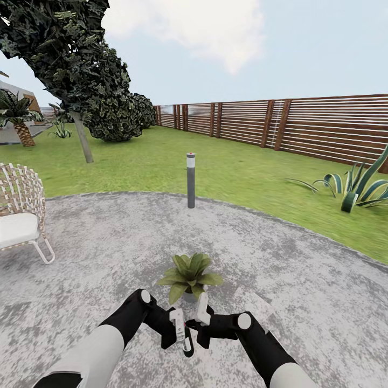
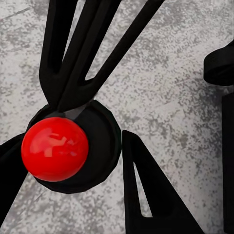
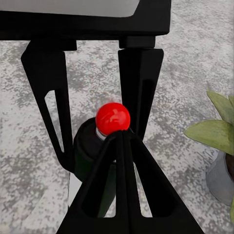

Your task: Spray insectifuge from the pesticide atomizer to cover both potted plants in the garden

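Note:
The pesticide atomizer (image 2: 100,141), a small dark bottle with a round red top (image 3: 113,118), hangs low in front of me over the paved patio. My left gripper (image 2: 73,139) is shut on its body, one finger on each side. My right gripper (image 3: 122,135) is shut, its joined fingertips touching the bottle just under the red top. In the head view both grippers (image 1: 186,328) meet just short of one potted plant (image 1: 189,276), a low rosette of broad green leaves over a small grey pot (image 3: 222,180). I see no insectifuge specks on its leaves. The other potted plant is out of view.
A grey bollard lamp (image 1: 191,180) stands at the patio's far edge behind the plant. A wicker chair (image 1: 20,213) sits at the left. A striped agave (image 1: 358,188) grows on the lawn at the right, before the slat fence (image 1: 302,126). A tree (image 1: 81,81) leans at the back left.

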`<state>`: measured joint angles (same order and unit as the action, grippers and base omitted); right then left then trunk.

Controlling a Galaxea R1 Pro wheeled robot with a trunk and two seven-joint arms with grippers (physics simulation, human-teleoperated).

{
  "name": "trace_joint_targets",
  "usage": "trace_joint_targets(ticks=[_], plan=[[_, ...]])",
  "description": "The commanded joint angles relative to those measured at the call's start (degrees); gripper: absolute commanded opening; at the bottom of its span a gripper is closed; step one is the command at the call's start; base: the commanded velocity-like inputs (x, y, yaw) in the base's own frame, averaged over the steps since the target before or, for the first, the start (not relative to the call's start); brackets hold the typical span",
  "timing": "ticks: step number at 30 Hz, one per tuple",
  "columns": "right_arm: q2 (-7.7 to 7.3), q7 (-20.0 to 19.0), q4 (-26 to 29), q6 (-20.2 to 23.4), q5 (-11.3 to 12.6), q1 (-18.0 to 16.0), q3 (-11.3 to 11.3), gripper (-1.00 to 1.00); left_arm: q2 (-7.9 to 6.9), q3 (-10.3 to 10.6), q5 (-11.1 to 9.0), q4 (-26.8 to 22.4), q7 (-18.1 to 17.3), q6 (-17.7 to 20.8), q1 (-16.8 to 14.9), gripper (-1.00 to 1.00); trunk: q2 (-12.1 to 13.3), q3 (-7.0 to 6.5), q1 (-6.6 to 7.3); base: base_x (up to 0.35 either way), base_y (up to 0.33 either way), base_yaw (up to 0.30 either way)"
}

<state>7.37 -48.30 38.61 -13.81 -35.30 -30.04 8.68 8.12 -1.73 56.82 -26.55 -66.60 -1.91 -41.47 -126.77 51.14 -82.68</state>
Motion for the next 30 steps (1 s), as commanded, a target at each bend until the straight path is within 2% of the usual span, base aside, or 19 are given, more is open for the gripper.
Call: trace_joint_targets(ticks=[1,10,17,30], plan=[[0.02,-0.04,0.06,-0.34,-0.56,-0.02,-0.07,-1.00,0.04,-0.20,0.40,-0.08,-0.20,-0.19,-0.02,-1.00,-0.02,0.06,0.01,0.000,0.000,0.000],[0.02,-0.04,0.08,-0.34,-0.56,-0.02,-0.07,-1.00,0.11,-0.19,0.33,-0.08,-0.20,-0.21,-0.02,-1.00,-0.02,0.06,0.01,0.000,0.000,0.000],[0.02,-0.04,0.07,-0.34,-0.56,-0.02,-0.07,-1.00,0.05,-0.13,-1.93,0.01,-0.28,-0.44,-0.02,-1.00,-0.02,0.06,0.01,0.000,0.000,0.000],[0.02,-0.04,0.06,-0.34,-0.56,-0.02,-0.07,-1.00,-0.35,0.13,-2.08,0.38,-0.29,-0.46,0.04,-1.00,-0.02,0.06,0.01,0.000,0.000,0.000]])
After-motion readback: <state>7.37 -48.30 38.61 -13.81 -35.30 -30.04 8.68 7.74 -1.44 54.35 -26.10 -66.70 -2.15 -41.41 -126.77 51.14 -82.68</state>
